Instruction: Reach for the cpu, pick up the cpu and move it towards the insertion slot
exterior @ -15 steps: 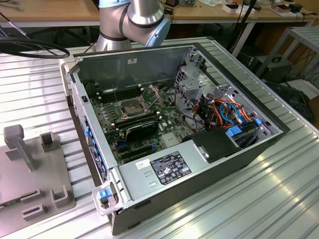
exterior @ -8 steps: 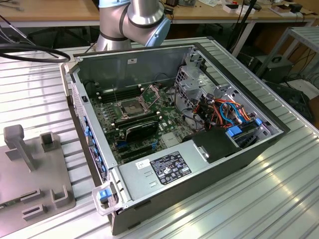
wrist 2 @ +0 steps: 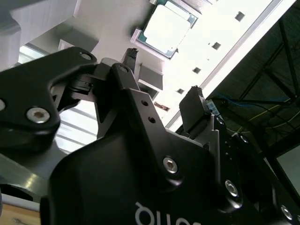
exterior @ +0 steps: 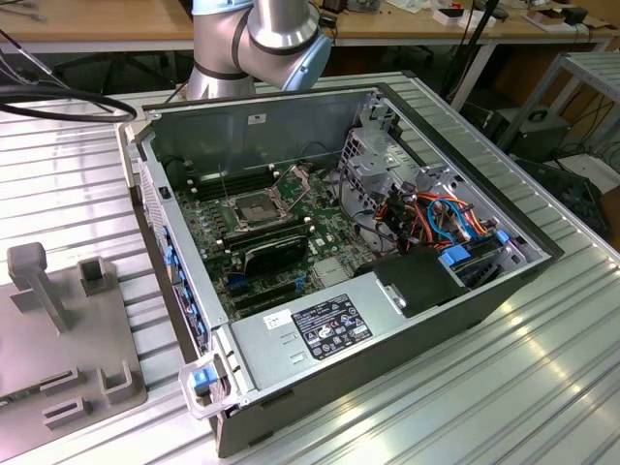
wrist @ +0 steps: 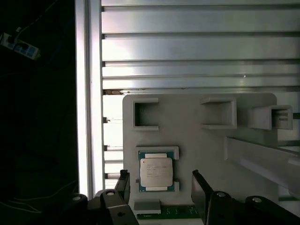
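Cpu [wrist: 157, 169] lies flat in a shallow square seat on the grey plate [wrist: 197, 136], its pale metal face turned up toward my cameras. I see the gripper [wrist: 160, 180] with its jaws released and partly open, holding nothing. In the first wrist view the 2 black fingers [wrist: 201, 190] line up on either side of the chip. In the second wrist view the chip sits well beyond the fingertips, so I read the gripper as apart from it and touching nothing. 3 raised holders [wrist: 218, 113] stand further along the same plate, which rests on the ribbed metal table [wrist: 187, 47]. In the exterior view the insertion slot [exterior: 254, 208] sits on the green board inside the open computer case [exterior: 436, 320], its dark centre showing inside the silver frame. The plate lies outside the case, on the exterior view's left, and the arm [exterior: 262, 39] rises behind the case.
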`<action>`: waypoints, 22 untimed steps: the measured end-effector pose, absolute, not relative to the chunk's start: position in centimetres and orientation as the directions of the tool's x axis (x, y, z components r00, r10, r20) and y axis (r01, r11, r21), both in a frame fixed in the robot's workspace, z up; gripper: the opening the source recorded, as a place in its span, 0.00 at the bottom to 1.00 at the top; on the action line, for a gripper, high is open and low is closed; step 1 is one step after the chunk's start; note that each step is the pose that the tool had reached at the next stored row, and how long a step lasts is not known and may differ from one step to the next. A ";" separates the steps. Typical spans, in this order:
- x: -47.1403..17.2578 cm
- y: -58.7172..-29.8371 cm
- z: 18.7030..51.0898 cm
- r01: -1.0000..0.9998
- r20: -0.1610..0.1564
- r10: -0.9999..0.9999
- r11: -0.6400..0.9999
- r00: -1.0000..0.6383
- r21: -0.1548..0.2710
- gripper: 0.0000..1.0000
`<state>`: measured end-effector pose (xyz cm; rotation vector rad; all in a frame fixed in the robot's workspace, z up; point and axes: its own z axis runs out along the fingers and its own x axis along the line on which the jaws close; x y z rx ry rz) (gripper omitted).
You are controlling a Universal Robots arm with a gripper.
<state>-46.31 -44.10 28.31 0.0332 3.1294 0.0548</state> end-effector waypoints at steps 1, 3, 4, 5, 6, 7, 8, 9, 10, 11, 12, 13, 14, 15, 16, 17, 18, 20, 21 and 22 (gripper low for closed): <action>-46.3 -44.1 28.3 0.021 -0.011 0.021 0.999 -1.000 0.035 0.61; -46.3 -44.3 28.0 0.019 -0.011 0.019 0.999 -1.000 0.035 0.67; -46.3 -44.4 27.7 0.015 -0.011 0.016 0.999 -1.000 0.035 0.67; -46.3 -44.5 27.6 0.012 -0.011 0.012 0.999 -1.000 0.035 0.67; -46.3 -44.7 27.3 0.007 -0.010 0.007 0.999 -1.000 0.035 0.67; -46.3 -44.8 27.1 0.004 -0.008 0.004 0.999 -1.000 0.035 0.67; -46.3 -44.9 26.9 0.000 -0.007 0.001 0.999 -1.000 0.035 0.67; -46.3 -45.0 26.7 -0.003 -0.007 -0.002 0.999 -1.000 0.035 0.67; -46.3 -45.2 26.6 -0.005 -0.007 -0.004 0.999 -1.000 0.035 0.67; -46.3 -45.2 26.4 -0.005 -0.007 -0.005 0.999 -1.000 0.035 0.67; -46.3 -45.2 26.2 -0.005 -0.007 -0.005 0.999 -1.000 0.035 0.67; -46.2 -45.2 26.0 -0.005 -0.007 -0.005 0.999 -1.000 0.035 0.67; -46.1 -45.2 25.8 -0.005 -0.007 -0.005 0.999 -1.000 0.035 0.67; -46.1 -45.2 25.5 -0.006 -0.007 -0.005 0.999 -1.000 0.035 0.67; -46.1 -45.2 25.3 -0.007 -0.007 -0.007 0.999 -1.000 0.035 0.67; -46.1 -45.2 25.0 -0.011 -0.007 -0.011 0.999 -1.000 0.035 0.67; -46.1 -45.3 24.7 -0.012 -0.007 -0.012 0.999 -1.000 0.035 0.67; -46.1 -45.3 24.4 -0.012 -0.007 -0.012 0.999 -1.000 0.035 0.67; -46.1 -45.4 24.2 -0.013 -0.007 -0.012 0.999 -1.000 0.035 0.67; -46.1 -45.4 23.9 -0.013 -0.007 -0.013 0.999 -1.000 0.035 0.67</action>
